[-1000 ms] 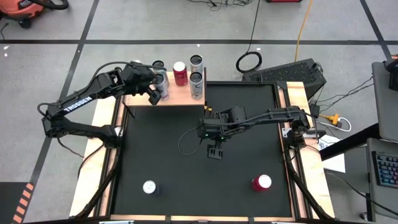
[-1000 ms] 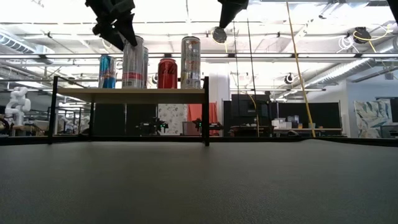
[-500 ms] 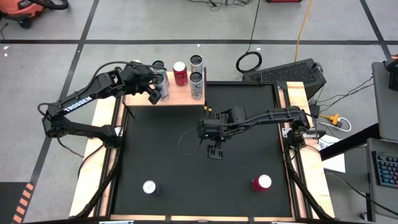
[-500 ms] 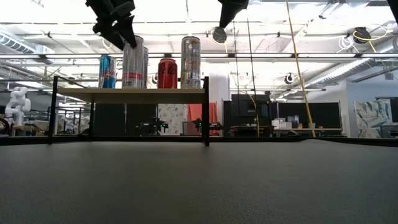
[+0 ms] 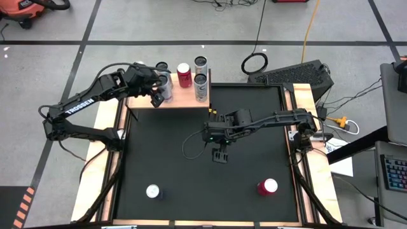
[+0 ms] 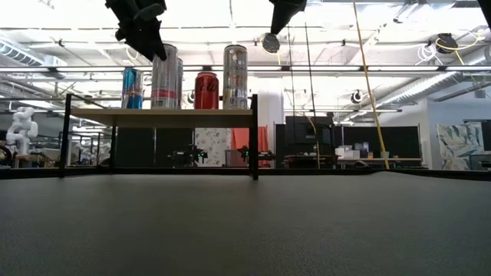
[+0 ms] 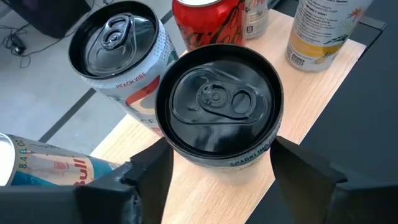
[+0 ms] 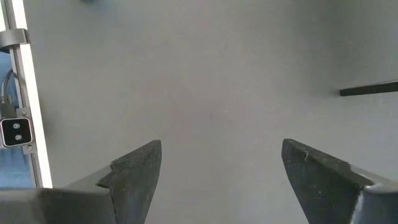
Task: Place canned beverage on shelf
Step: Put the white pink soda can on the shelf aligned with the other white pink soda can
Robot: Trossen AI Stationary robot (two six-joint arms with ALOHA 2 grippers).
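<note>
Both arms are dark, jointed and slim. The left arm (image 5: pixel 79 108) carries white TROSSEN lettering; the right arm (image 5: pixel 267 119) trails a thin black cable.

"TROSSEN" runs along the left arm (image 5: pixel 79 106); "PEACH VIBE" marks a silver can (image 7: pixel 118 53) on the shelf (image 7: pixel 205 186).

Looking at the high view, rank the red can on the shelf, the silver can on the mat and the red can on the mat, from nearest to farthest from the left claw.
1. Red can on the shelf, just right of the left claw.
2. Silver can on the mat, front left of the mat.
3. Red can on the mat, front right, farthest.
</note>
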